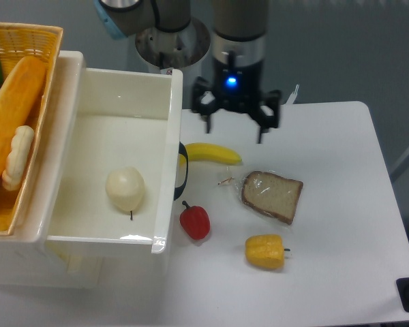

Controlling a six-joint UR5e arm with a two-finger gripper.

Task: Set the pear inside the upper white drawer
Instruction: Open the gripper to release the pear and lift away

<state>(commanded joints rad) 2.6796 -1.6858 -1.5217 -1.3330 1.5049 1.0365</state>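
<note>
Drawer (169, 122): holds pear (125, 189), lying near its front wall.
Basket (34, 34): bread, a green item.
Pincer (234, 131): spread, empty.

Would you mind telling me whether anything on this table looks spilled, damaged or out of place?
Nothing stands out. The pale cream pear lies inside the glossy white drawer, and the yellow banana, red pepper, wrapped bread slice and yellow pepper lie intact on the white table.
</note>
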